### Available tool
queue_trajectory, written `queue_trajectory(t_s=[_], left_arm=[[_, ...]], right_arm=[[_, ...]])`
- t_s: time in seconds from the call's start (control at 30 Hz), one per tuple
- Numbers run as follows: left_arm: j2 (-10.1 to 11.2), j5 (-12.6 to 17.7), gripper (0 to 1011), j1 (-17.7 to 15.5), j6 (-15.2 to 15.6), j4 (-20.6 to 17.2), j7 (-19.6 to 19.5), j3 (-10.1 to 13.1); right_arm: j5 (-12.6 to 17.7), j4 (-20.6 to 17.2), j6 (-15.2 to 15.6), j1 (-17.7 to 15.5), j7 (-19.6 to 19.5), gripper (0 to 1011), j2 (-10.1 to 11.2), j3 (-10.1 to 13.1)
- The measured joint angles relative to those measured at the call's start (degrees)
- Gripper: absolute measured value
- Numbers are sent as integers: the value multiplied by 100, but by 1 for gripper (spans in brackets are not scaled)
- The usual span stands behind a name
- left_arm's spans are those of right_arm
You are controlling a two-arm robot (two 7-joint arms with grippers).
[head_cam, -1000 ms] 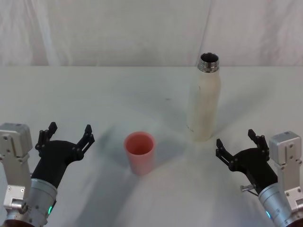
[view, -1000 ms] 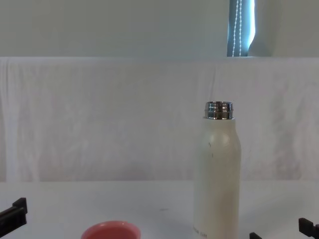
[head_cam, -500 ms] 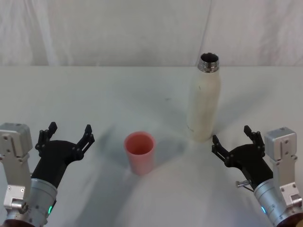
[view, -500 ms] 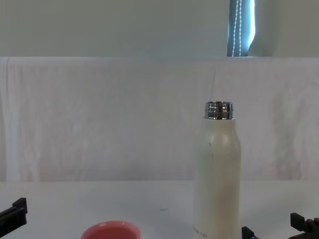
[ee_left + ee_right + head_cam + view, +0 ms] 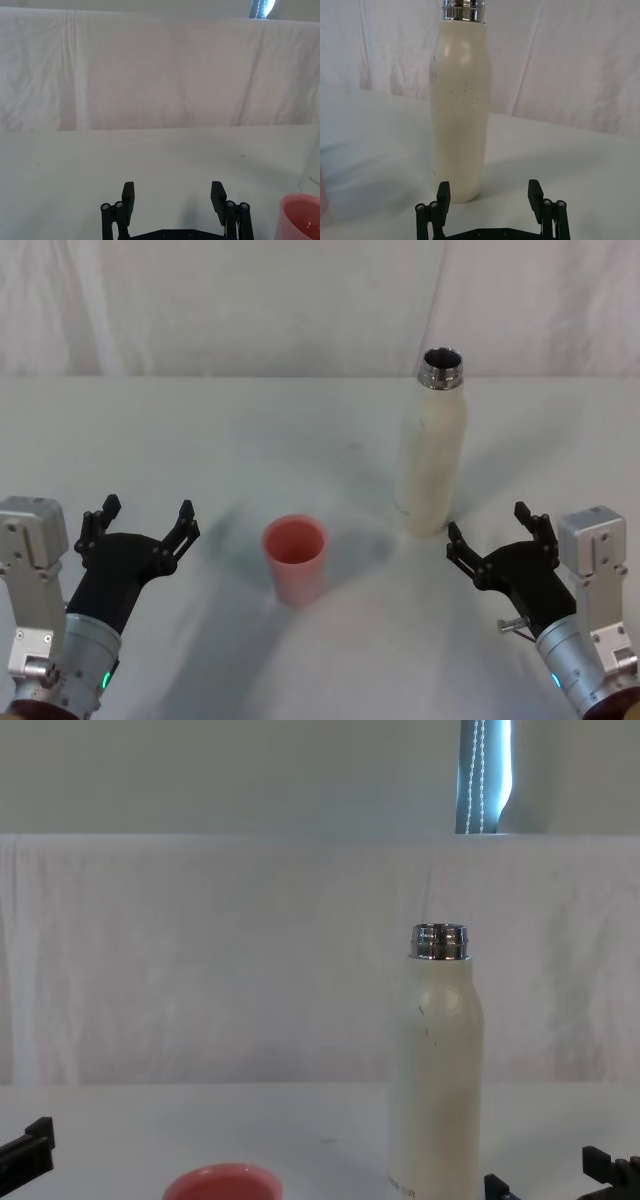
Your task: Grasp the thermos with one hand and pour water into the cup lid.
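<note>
The cream-white thermos [image 5: 432,450] stands upright and uncapped right of the table's middle, its steel neck open; it is also in the right wrist view [image 5: 461,100] and chest view [image 5: 436,1065]. The pink cup lid [image 5: 294,558] stands mouth-up near the middle front, with its rim in the chest view [image 5: 222,1183] and its edge in the left wrist view [image 5: 300,217]. My right gripper [image 5: 491,535] is open, just in front and to the right of the thermos, a short gap away [image 5: 489,196]. My left gripper [image 5: 140,524] [image 5: 173,196] is open at the front left, well left of the cup lid.
A white cloth covers the table [image 5: 200,440] and hangs as a backdrop [image 5: 250,300] behind it. Bare cloth lies between the cup lid and the thermos and along the back.
Over the last second my right gripper moved forward and left toward the thermos, then held still. The left gripper, cup lid and thermos have not moved.
</note>
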Motion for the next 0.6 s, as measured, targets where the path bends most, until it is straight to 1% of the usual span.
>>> queue_trajectory(t_s=[0.6], left_arm=[[0, 0, 1001, 0, 0, 0, 0, 0]], right_arm=[[16, -99, -15, -62, 11, 1001, 49, 53]])
